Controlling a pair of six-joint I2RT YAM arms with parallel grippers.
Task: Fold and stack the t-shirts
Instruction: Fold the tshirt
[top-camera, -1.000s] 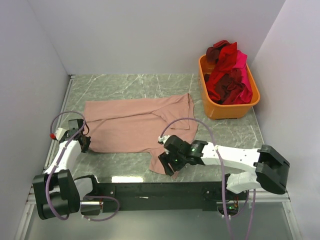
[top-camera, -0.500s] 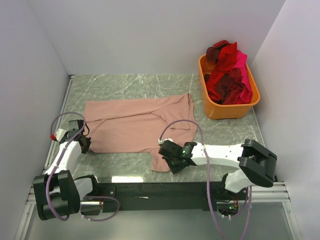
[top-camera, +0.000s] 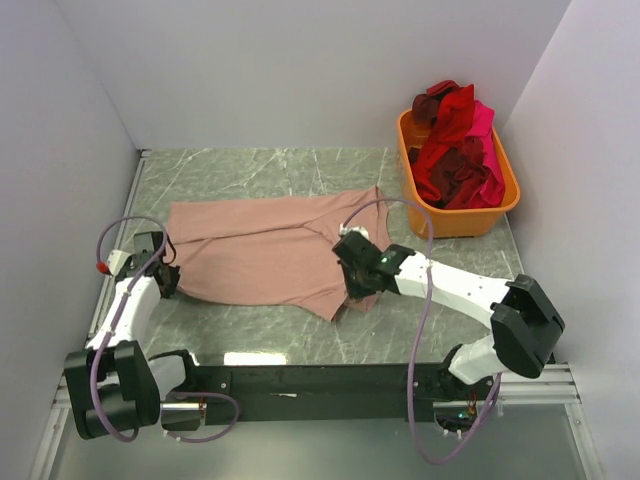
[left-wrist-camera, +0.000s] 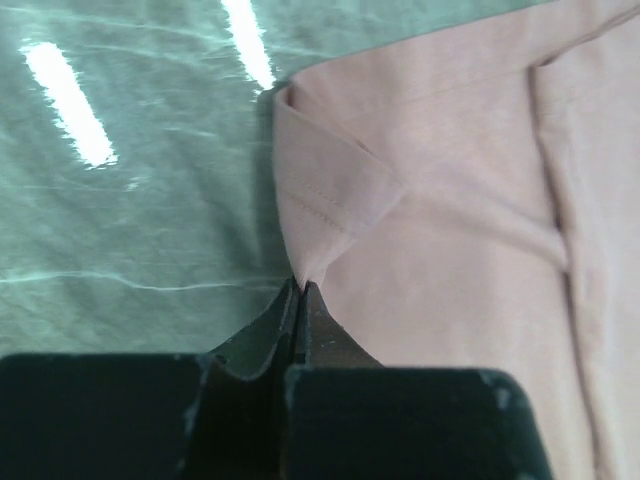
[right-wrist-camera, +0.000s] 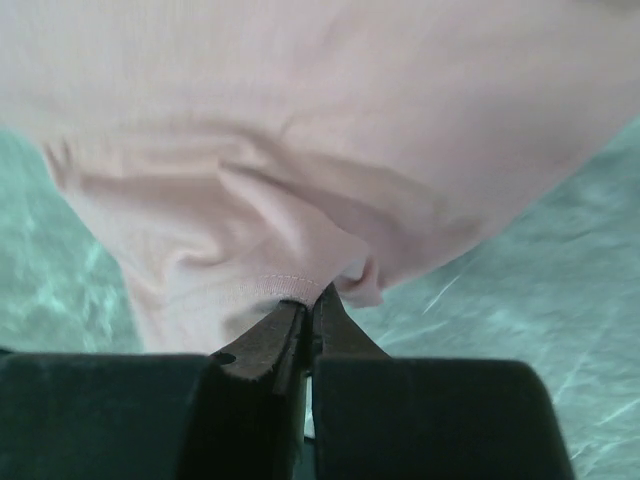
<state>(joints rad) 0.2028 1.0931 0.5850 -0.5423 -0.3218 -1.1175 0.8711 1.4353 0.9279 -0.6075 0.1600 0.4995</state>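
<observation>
My right pincer (right-wrist-camera: 308, 300) has just pinched the loose flap of the dusty pink t-shirt (top-camera: 260, 255) and carried it inward from the table's (top-camera: 250, 170) near edge, beginning the fold, while my left pincer (left-wrist-camera: 298, 290) pinches its left-edge corner.

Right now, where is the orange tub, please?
In the top view, the orange tub sits at the far right corner, beyond the pink t-shirt.

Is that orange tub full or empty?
Full: the orange tub holds crumpled red, maroon and hot-pink shirts heaped well above its rim.
</observation>
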